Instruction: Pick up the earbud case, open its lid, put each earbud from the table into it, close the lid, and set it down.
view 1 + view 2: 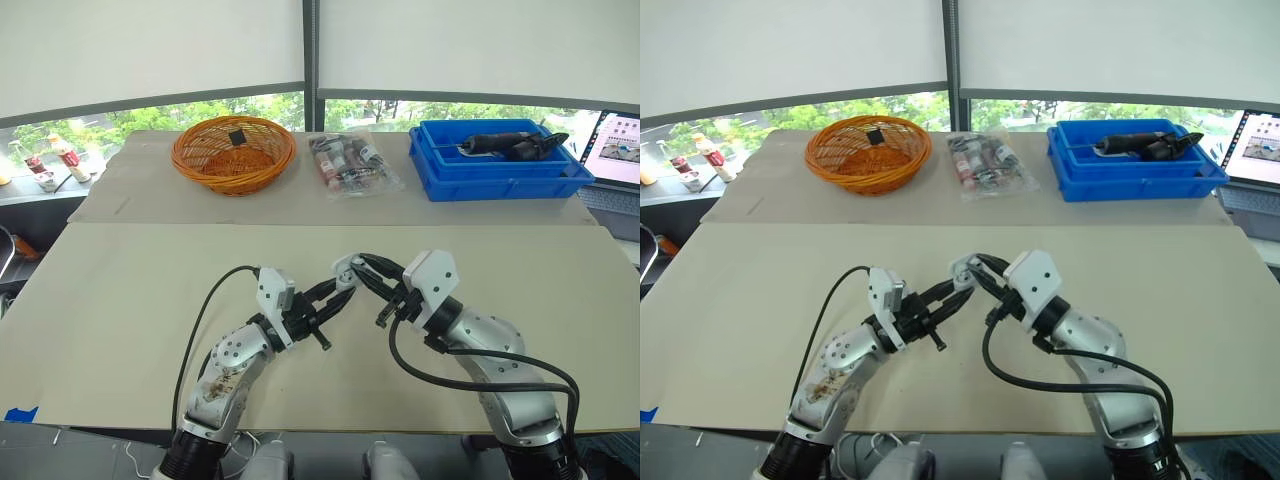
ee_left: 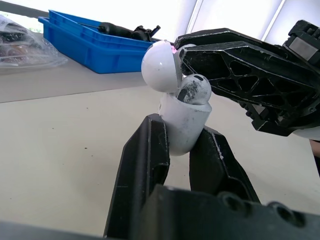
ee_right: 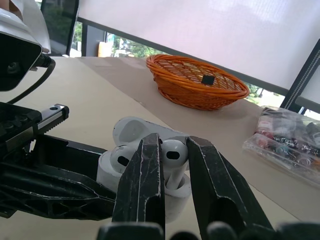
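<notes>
Above the beige table (image 1: 120,300), mid-frame, the left gripper (image 2: 175,145) is clamping the open earbud case (image 2: 185,122). The right gripper (image 3: 174,142) is pinching an earbud (image 3: 173,154) into it beside the seated earbud (image 3: 120,156). Lid closing and setting down are remaining.

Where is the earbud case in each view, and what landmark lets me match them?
Left eye view: earbud case at the picture's centre.
Right eye view: same spot, just left of centre.
Left wrist view: between the left gripper's fingers, lid open.
Right wrist view: behind the right gripper, which pinches an earbud; case.
Landmark: orange basket in both eye views and right wrist view; blue tray in left wrist view.
</notes>
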### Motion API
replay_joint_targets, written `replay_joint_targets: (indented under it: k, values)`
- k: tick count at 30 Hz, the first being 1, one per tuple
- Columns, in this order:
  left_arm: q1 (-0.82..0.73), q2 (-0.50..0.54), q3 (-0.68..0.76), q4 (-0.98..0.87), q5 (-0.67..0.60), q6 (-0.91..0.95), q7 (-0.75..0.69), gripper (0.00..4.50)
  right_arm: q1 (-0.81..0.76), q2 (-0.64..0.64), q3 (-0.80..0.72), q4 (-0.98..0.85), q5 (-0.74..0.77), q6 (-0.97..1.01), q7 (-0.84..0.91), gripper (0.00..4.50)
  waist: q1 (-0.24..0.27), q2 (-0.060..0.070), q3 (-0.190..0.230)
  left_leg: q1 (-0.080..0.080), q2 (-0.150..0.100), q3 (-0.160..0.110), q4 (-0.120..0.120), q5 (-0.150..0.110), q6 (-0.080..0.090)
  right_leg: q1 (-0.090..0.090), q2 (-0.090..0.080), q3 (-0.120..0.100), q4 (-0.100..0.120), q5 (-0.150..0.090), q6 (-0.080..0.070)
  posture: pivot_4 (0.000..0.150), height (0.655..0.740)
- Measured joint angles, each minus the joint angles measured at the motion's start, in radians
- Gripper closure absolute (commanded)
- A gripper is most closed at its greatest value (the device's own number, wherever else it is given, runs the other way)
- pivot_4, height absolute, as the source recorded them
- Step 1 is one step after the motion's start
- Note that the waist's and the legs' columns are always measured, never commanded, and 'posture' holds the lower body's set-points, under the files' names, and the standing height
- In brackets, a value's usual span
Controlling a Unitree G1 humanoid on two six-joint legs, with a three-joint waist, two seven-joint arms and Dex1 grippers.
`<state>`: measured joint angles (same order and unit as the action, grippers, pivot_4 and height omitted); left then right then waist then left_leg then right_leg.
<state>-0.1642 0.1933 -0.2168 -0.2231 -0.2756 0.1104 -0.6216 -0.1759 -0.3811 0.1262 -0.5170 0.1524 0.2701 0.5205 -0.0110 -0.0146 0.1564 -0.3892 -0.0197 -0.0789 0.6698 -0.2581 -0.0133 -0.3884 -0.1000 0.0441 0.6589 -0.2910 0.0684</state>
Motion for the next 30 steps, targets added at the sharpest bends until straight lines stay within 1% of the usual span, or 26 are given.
replay_joint_targets:
  k: [2,4,6,9,10,13,17,20,23,26,30]
  values:
    - [0.000,0.000,0.000,0.001,0.000,0.000,-0.002,3.94,0.004,-0.001,0.003,0.000,-0.013,-0.010,-0.001,4.17,0.000,0.000,0.000,0.000,0.000,0.000,0.000,0.000,0.000,0.000,0.000,0.000,0.000,0.000,0.000,0.150,0.7400]
    - [0.000,0.000,0.000,0.001,0.000,0.000,-0.003,3.94,0.006,0.005,0.003,0.000,-0.012,-0.011,-0.003,3.14,0.000,0.000,0.000,0.000,0.000,0.000,0.000,0.000,0.000,0.000,0.000,0.000,0.000,0.000,0.000,0.150,0.7400]
    - [-0.001,0.001,0.002,0.001,0.000,-0.001,-0.003,3.94,0.010,0.018,0.000,0.000,-0.007,-0.010,-0.006,2.44,0.000,0.000,0.000,0.000,0.000,0.000,0.000,0.000,0.000,0.000,0.000,0.000,0.000,0.000,0.000,0.150,0.7400]
    - [-0.001,0.004,0.002,0.001,0.000,-0.001,-0.004,3.94,0.010,0.029,-0.017,-0.015,0.050,0.027,-0.004,1.42,0.000,0.000,0.000,0.000,0.000,0.000,0.000,0.000,0.000,0.000,0.000,0.000,0.000,0.000,0.000,0.150,0.7400]
    - [-0.001,0.004,0.001,0.001,0.000,-0.001,-0.007,3.94,0.010,0.031,-0.019,-0.025,0.072,0.045,-0.001,1.39,0.000,0.000,0.000,0.000,0.000,-0.001,0.000,0.000,0.000,0.000,0.000,0.000,0.000,0.000,0.000,0.150,0.7400]
    - [-0.003,0.005,0.000,0.001,0.000,-0.002,-0.015,3.94,0.009,0.003,-0.072,-0.092,0.174,0.142,0.002,1.39,0.001,0.000,0.000,0.000,0.000,-0.001,0.000,0.000,0.000,0.000,0.000,0.000,0.000,0.000,0.000,0.150,0.7400]
    - [-0.010,0.025,0.004,0.008,-0.003,-0.002,-0.039,3.94,-0.038,-0.087,-0.256,-0.159,0.354,0.312,-0.016,1.39,0.000,0.000,0.000,0.000,0.000,-0.001,0.000,0.000,0.000,0.000,0.000,0.000,-0.001,0.000,0.000,0.150,0.7400]
    - [-0.051,0.059,-0.007,0.034,-0.057,0.026,-0.148,3.94,-0.130,-0.227,-0.367,-0.127,0.447,0.421,0.001,1.39,-0.001,0.000,0.000,0.000,0.000,0.001,0.000,0.000,0.000,0.001,0.000,0.000,-0.001,0.000,0.000,0.150,0.7400]
    - [-0.092,0.096,-0.061,0.045,-0.123,0.098,-0.291,3.94,-0.219,-0.371,-0.377,-0.032,0.455,0.445,0.075,1.39,-0.002,0.000,0.000,0.000,0.000,0.002,-0.001,0.000,0.001,0.001,0.000,0.000,-0.002,0.000,0.000,0.150,0.7400]
    - [-0.130,0.115,-0.112,0.051,-0.163,0.158,-0.404,3.94,-0.280,-0.509,-0.301,0.059,0.429,0.447,0.207,2.19,-0.003,0.001,0.000,-0.001,0.000,0.002,-0.001,-0.001,0.001,0.001,0.000,0.000,-0.002,0.000,0.000,0.150,0.7400]
    - [-0.174,0.111,-0.136,0.081,-0.176,0.169,-0.475,3.94,-0.318,-0.615,-0.180,0.127,0.414,0.452,0.377,3.59,-0.004,0.001,0.000,-0.001,0.001,0.003,-0.001,-0.001,0.001,0.001,0.000,0.000,-0.003,0.000,0.000,0.150,0.7400]
